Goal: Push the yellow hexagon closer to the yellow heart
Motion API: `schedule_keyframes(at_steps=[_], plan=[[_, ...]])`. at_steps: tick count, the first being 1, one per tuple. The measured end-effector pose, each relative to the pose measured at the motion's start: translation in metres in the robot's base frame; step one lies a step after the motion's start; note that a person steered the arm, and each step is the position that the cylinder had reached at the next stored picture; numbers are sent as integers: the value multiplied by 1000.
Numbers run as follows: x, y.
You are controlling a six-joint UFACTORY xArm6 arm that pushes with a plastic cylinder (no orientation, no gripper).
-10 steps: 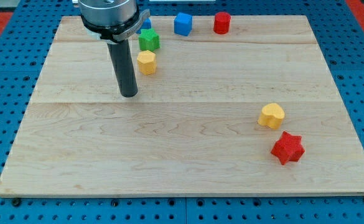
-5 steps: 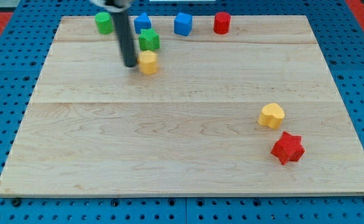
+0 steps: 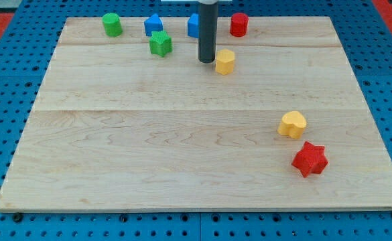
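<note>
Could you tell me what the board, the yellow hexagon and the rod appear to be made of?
The board looks like pale unfinished or lightly sealed wood: grain lines and plank seams show. The yellow hexagon, just right of my tip in the view, looks like matte moulded plastic, evenly coloured, though painted wood is possible. The rod looks dark and dull, metal or plastic; I cannot tell which.

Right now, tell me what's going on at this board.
My tip is down on the wooden board, right beside the yellow hexagon on its left in the view, and pushing it toward the yellow heart. The hexagon has slid well to the view's right in the last second, but the heart is still a good way off, lower and further right, next to the red star. The other blocks sit along the view's top edge.
</note>
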State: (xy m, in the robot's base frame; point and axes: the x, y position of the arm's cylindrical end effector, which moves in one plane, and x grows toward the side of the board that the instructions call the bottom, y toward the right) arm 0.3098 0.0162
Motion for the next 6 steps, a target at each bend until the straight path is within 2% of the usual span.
schedule_keyframes(at_steps=[1, 2, 3, 5, 6], plan=[[1, 26], [68, 66], [84, 93], [44, 104], [77, 132]])
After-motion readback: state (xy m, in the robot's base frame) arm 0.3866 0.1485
